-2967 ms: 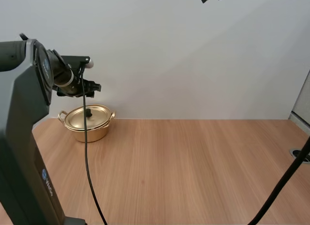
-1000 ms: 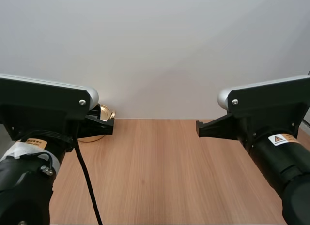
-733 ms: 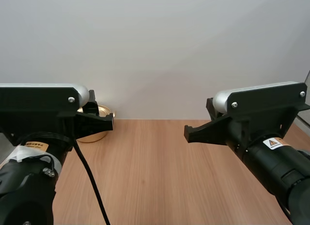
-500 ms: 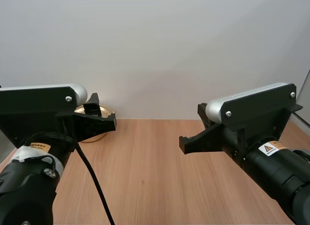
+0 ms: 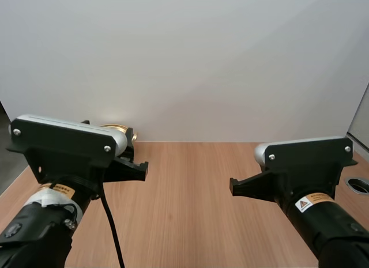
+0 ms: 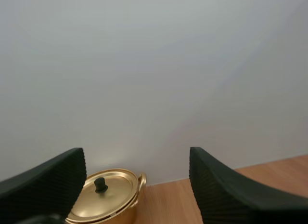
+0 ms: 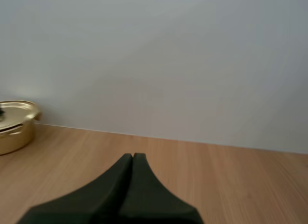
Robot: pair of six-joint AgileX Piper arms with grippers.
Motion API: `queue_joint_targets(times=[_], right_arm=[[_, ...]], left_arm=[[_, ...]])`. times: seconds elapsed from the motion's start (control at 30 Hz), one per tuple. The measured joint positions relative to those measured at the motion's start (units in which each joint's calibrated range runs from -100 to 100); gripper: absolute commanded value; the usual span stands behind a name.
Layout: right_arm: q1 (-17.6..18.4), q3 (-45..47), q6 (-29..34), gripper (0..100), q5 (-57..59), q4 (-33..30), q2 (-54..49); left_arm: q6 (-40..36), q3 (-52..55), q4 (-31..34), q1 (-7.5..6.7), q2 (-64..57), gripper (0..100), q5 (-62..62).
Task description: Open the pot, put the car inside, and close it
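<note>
The round golden metal pot [image 7: 14, 135], with its lid [image 6: 108, 197] on, sits upright at the far left of the wooden desk [image 5: 190, 193], against the wall. It lies straight ahead of the left tool [image 6: 134, 154], whose fingers are spread wide. The right tool [image 7: 133, 157], its fingers pressed together, is well off to the side, so the left arm looks nearer. The pot is round and has no long axis; its black knob [image 6: 100, 184] points up.

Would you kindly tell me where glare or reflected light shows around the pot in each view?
Left wrist view: the lid of the pot gleams, with a pale glow on the wall just above. High view: the same glow. Right wrist view: its rim shines.
</note>
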Motion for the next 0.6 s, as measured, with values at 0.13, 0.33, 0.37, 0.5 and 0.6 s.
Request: queue_joint_targets(times=[0.13,0.33,0.37,0.5,0.6], right_arm=[[-0.94,7.09,2.58,0,-10.53,-7.14,-0.28],[0.1,10.44,2.58,0,-14.26,-11.15,-3.46],[0.1,10.47,2.58,0,-12.84,-10.67,-3.46],[0.65,10.47,2.58,0,-4.61,-6.21,-3.46],[0.75,10.47,2.58,0,0.99,-4.33,-3.46]], left_arm=[[-2.86,4.38,0.0,0.0,-0.38,100,0.0],[-5.62,11.59,0.15,0.42,-2.45,100,0.0],[-5.62,12.42,0.15,0.42,-2.51,100,0.14],[-7.32,14.88,1.42,1.17,-3.52,100,5.33],[-11.16,14.88,5.28,1.85,-4.48,100,9.69]])
